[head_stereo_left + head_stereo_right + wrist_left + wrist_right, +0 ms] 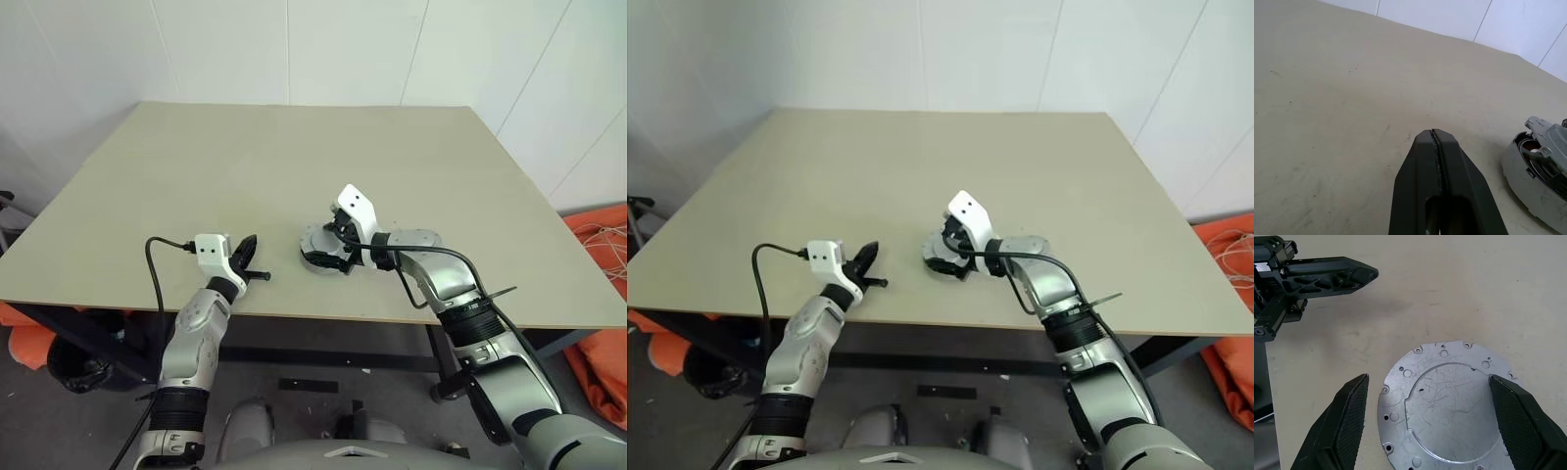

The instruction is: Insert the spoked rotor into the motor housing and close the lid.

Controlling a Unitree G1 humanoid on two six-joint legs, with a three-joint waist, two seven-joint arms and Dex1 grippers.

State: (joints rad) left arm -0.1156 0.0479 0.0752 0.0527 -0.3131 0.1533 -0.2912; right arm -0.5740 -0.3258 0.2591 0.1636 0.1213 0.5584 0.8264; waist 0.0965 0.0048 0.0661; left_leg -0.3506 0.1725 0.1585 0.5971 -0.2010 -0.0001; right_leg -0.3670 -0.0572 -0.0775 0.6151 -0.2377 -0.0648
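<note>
— On the table (294, 157), toward its near edge, what is seen from left to right?
— One left gripper (251, 257) is seen clenched, empty, pointing forward. One motor housing (1535, 183) is seen flat, lid (1447, 404) resting face-up on it, tilted and not shut. One right gripper (1437, 423) is spread wide, fingers (1349, 418) flanking the lid, nothing grasped.
</note>
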